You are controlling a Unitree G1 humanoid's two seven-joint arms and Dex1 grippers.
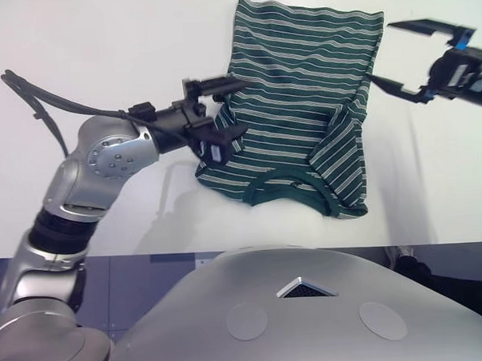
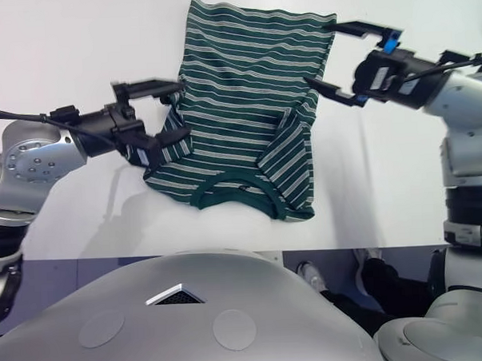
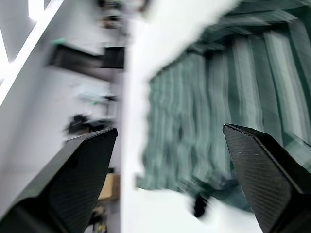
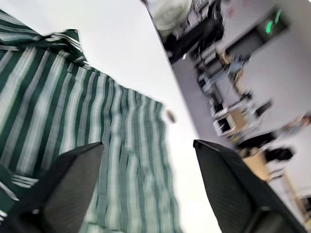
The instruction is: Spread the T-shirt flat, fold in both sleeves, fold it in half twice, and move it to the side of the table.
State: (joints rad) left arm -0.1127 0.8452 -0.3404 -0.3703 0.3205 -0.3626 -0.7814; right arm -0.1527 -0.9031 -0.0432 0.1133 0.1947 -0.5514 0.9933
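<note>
Striped T-shirt (image 1: 301, 90), sleeves folded in, is being flanked on the table (image 1: 99, 43); left gripper (image 1: 234, 109) is being held wide open at its left edge; right gripper (image 1: 382, 53) likewise opposite.

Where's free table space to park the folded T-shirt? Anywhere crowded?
Free: the table left of the T-shirt, beyond the left arm; the right strip nearer than the right gripper; the narrow band between collar and near edge. Crowded: both shirt side edges, where the left gripper and right gripper stand open.
</note>
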